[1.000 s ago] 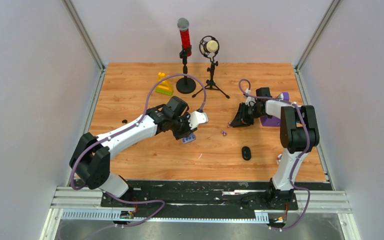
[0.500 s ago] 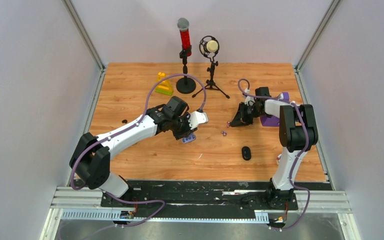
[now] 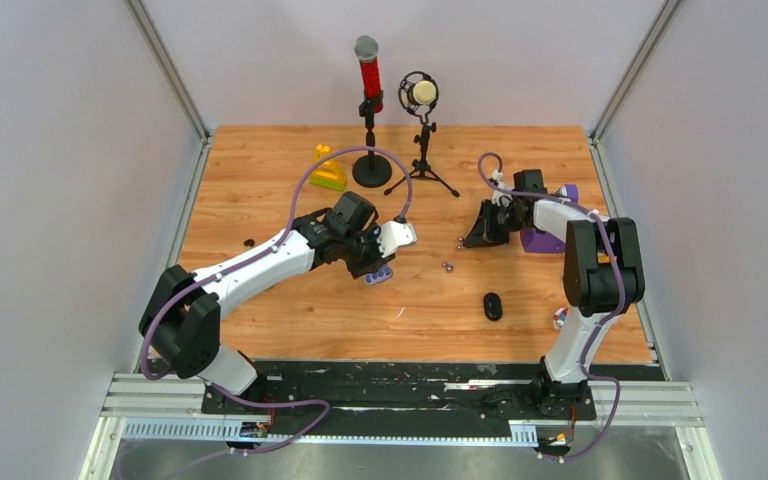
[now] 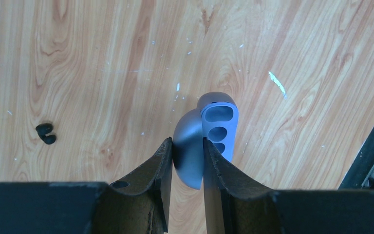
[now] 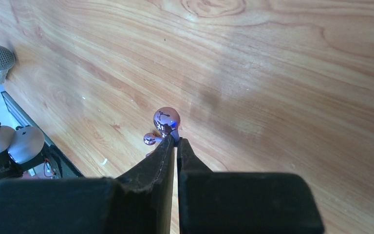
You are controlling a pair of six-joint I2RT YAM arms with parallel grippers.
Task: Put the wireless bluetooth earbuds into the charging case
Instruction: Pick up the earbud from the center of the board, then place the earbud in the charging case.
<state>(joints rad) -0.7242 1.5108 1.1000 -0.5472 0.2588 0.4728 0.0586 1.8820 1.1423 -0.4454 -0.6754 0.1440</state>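
Right wrist view: right gripper (image 5: 176, 141) pinches shiny purple earbud (image 5: 166, 121) by its stem; twin bud (image 5: 150, 139) at its 8 o'clock. I judge it light, slick, rigid, so stem grip is best. Left gripper (image 4: 186, 145) clamps open charging case (image 4: 218, 127).

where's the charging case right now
The charging case is gripped in the left hand, lid open; in the top view, near the table centre, left of a purple earbud.

My left claw (image 4: 186, 144) has the charging case (image 4: 218, 127) between its fingers; one earbud (image 4: 45, 134) lies on the table (image 4: 102, 58), off to the claw's left. At the tips of my right claw (image 5: 176, 140) sits another earbud (image 5: 166, 119), with a third earbud (image 5: 150, 139) just left of it.
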